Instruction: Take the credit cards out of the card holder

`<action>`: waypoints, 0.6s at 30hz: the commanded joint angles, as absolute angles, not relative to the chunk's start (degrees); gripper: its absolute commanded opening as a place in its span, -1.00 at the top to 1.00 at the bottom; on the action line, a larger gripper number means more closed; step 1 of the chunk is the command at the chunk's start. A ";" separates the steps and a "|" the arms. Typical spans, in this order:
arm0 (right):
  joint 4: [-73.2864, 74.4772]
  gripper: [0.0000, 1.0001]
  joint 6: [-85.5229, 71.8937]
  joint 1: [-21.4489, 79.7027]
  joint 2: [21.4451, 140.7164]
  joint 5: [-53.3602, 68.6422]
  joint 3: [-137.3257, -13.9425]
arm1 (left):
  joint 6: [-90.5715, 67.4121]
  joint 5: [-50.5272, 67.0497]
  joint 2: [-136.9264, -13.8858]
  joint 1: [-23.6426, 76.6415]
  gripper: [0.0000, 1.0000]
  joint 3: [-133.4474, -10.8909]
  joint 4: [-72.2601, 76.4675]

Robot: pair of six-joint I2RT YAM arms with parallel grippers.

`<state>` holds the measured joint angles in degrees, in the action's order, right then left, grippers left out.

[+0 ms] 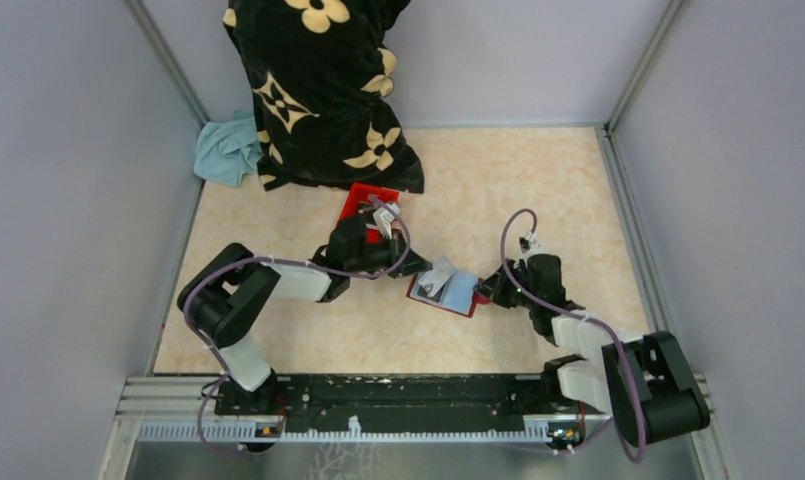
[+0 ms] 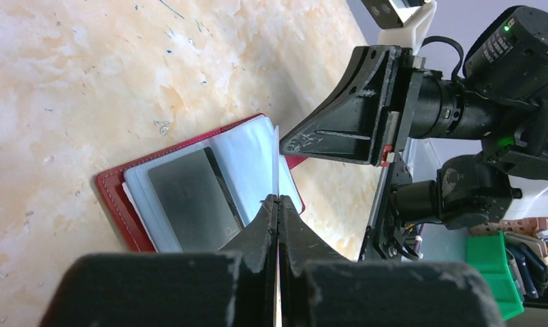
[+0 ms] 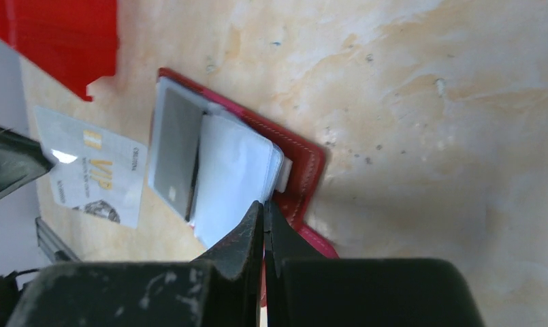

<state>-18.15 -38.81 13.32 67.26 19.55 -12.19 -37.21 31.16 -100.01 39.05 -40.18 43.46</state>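
Observation:
The card holder [image 1: 456,294] lies open on the table, dark red with pale blue sleeves. A dark grey credit card [image 2: 189,197] sits in one sleeve [image 3: 172,146]. My left gripper [image 2: 278,199] is shut on another credit card [image 2: 276,160], seen edge-on and lifted just clear of the holder. In the right wrist view that card [image 3: 94,177] is pale with gold VIP lettering, left of the holder [image 3: 305,163]. My right gripper [image 3: 263,206] is shut on the holder's pale blue sleeve at its edge, pinning it [image 1: 485,291].
A bright red open box [image 1: 368,205] stands just behind the left arm. A black bag with a cream flower pattern [image 1: 323,90] and a teal cloth [image 1: 228,150] lie at the back left. Grey walls close in three sides. A green bin [image 2: 492,272] shows off the table.

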 commanded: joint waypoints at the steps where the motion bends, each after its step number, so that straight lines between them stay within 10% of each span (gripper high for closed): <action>1: -30.88 1.00 -40.03 12.83 58.63 24.89 -8.00 | -38.79 32.91 -96.50 37.86 1.00 -36.72 54.37; 6: -36.74 1.00 -41.95 12.78 46.06 27.63 -4.20 | -40.12 34.14 -94.83 36.97 1.00 -34.73 58.60; 12: -41.77 0.13 -42.17 12.80 45.04 34.74 -4.54 | -45.79 41.68 -98.69 36.48 1.00 -34.88 68.51; 18: -39.67 0.01 -38.33 12.81 45.34 34.50 -8.34 | -50.70 49.94 -102.92 36.47 1.00 -36.91 76.46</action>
